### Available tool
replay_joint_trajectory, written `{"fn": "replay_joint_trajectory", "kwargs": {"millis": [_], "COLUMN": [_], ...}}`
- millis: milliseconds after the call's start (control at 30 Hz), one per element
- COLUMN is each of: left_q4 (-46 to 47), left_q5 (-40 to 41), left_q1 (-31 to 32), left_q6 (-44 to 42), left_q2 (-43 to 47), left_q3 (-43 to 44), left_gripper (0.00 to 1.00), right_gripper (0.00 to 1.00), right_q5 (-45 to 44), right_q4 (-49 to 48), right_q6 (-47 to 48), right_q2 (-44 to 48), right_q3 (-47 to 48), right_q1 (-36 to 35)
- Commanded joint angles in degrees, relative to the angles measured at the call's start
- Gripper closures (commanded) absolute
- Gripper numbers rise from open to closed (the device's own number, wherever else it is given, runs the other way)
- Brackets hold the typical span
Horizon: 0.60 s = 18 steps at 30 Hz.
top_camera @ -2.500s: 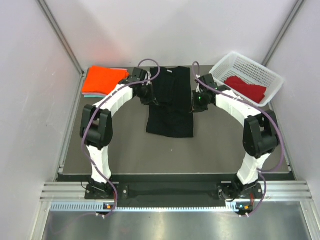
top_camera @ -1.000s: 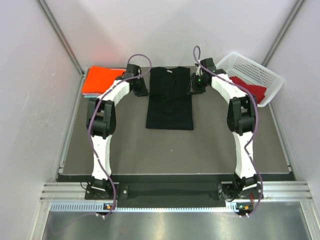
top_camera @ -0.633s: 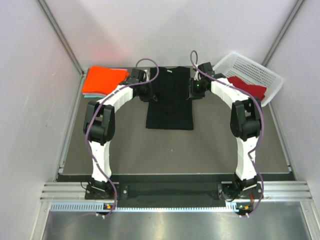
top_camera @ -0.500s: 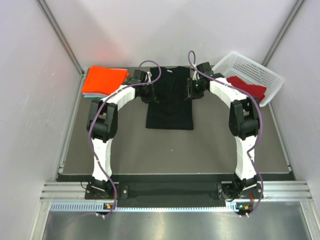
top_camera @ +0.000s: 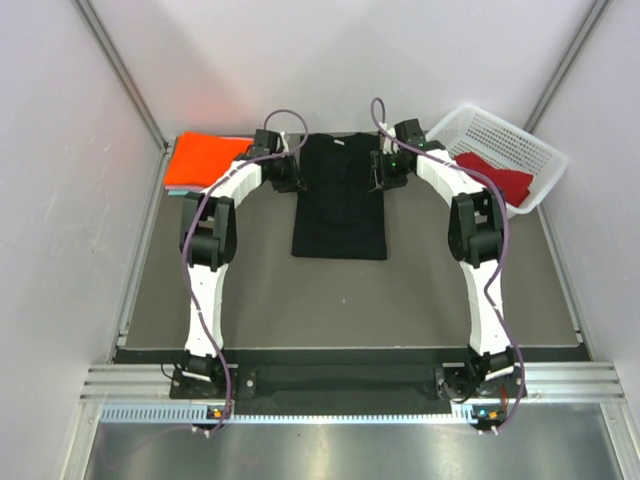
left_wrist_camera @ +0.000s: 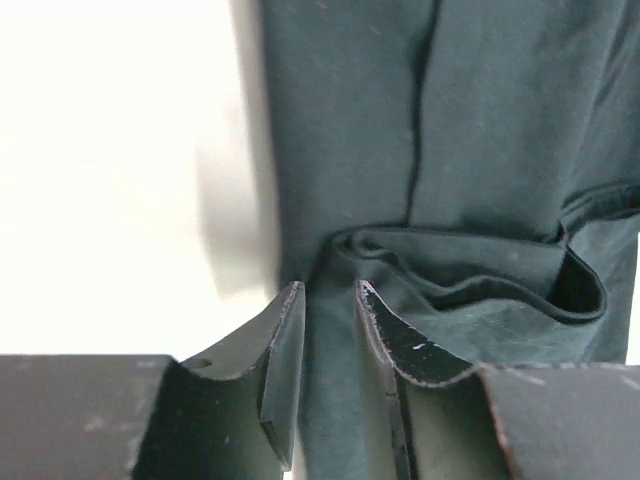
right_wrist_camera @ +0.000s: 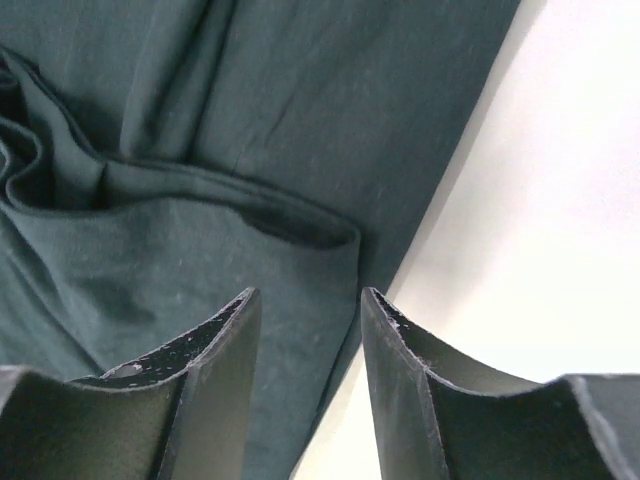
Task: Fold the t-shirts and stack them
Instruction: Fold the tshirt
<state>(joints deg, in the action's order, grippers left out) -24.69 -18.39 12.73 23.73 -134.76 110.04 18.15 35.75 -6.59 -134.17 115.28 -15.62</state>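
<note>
The black t-shirt lies flat in the middle of the mat as a narrow lengthwise fold, collar at the far end. My left gripper sits at its upper left edge. In the left wrist view the left gripper stands open by a narrow gap, with the black cloth lying in that gap. My right gripper is at the upper right edge. In the right wrist view the right gripper is part open astride the cloth's edge. The orange t-shirt lies folded at the back left on a teal one.
A white mesh basket stands at the back right and holds the dark red t-shirt. The grey mat has bare room in front of the black shirt. Walls close in on both sides and at the back.
Both grippers moved toward the back along the shirt's side edges. Both sets of jaws have widened. The black shirt now lies smoother than 2.5 s ago.
</note>
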Motion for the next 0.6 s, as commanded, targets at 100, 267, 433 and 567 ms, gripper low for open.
{"fn": "replay_joint_trajectory", "kwargs": {"millis": [100,267,433,567], "left_q4": [2.3,3.4,4.0,4.3], "left_q5": [-2.8,-4.8,-6.0,-5.6], "left_q1": [-0.7,-0.7,-0.8,-0.9], "left_q6": [-2.9,-3.0,-3.2,-2.7], "left_q2": [-0.7,-0.8,-1.0,-1.8], "left_q3": [2.1,1.2,0.6,0.7], "left_gripper": [0.66,0.65,0.65,0.68], "right_gripper": [0.55,0.55,0.55,0.57], "right_q5": [2.6,2.1,2.2,2.3], "right_q4": [-1.4,-1.4,-2.3,-3.0], "right_q6": [1.8,1.9,1.9,1.1], "right_q2": [-2.1,-2.9,-3.2,-4.3], "right_q3": [4.7,4.8,4.9,5.4], "right_q1": [1.4,1.5,1.6,1.6]}}
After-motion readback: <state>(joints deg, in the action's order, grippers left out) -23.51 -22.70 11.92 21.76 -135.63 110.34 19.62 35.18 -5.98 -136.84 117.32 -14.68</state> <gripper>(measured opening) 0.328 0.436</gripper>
